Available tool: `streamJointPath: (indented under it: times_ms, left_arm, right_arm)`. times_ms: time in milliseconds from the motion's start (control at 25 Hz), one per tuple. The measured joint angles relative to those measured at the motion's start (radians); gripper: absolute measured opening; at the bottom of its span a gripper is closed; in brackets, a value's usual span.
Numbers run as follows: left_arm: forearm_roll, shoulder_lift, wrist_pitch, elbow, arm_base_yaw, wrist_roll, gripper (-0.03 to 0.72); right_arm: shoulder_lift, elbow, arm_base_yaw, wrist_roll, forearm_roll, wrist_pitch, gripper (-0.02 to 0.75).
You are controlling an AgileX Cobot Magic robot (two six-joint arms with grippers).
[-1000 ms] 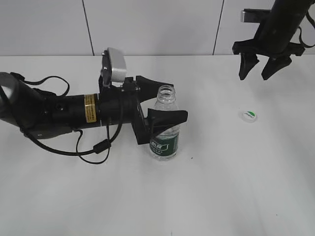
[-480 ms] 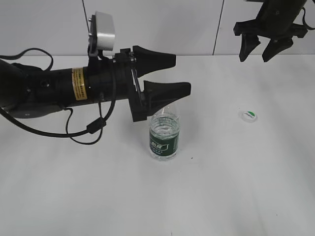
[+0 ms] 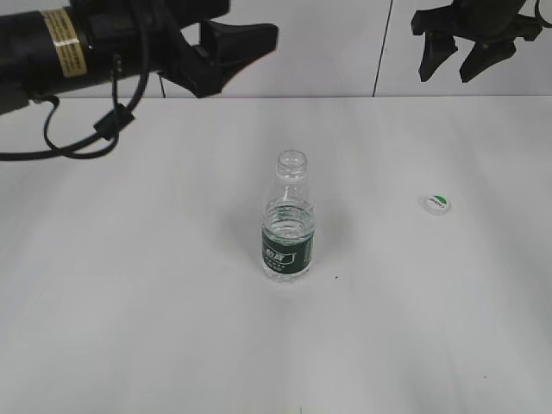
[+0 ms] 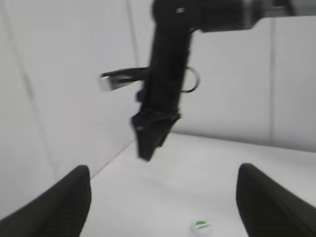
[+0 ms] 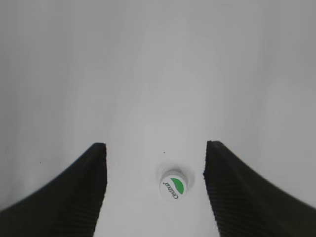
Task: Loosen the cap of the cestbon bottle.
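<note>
Two hands: both raised above the counter (image 3: 129,328), neither touching anything.
Cestbon bottle (image 3: 287,228): stands upright near the middle of the white counter, neck uncovered, some water inside, dark green label around its lower body.
Cap (image 3: 436,203): off the bottle, lying flat on the counter well to the bottle's right, green mark facing up.
Left hand (image 3: 237,30): up at the top left of the exterior view, lying roughly level, released and holding nothing; only one finger is plain there, the other seems cut off by the frame edge.
Left wrist view: blurred; two dark fingertips (image 4: 54,210) stand wide apart, the other arm hangs ahead, and the cap (image 4: 199,227) is a small spot below.
Right hand (image 3: 468,59): high at the top right, fingers pointing down, spread and holding nothing.
Right wrist view: the cap (image 5: 174,185) lies on the counter far below, seen between the two spread fingers (image 5: 84,190).
</note>
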Motion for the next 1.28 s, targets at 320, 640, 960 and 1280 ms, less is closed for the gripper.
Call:
streamJointPath:
  times_ms: [320,640,960,1280]
  left_arm:
    - [-0.083,-0.123,0.669,-0.073,0.096,-0.002,0.543]
    - [-0.221,-0.125,1.226,-0.149,0.106,0.010,0.542]
    - [-0.647,-0.125,1.424,-0.176,0.106,0.282,0.541]
    - [-0.808,-0.076,1.832,-0.340,0.123,0.414,0.539]
  right_arm:
    - [-0.033,-0.017,0.000,0.000,0.010,0.001,0.473]
    - [-0.072,-0.017,0.000,0.000,0.011,0.002,0.473]
    - [-0.092,-0.017,0.000,-0.013,0.011,0.003,0.473]
    - [-0.132,0.013,0.001,-0.013,0.011,0.002,0.473]
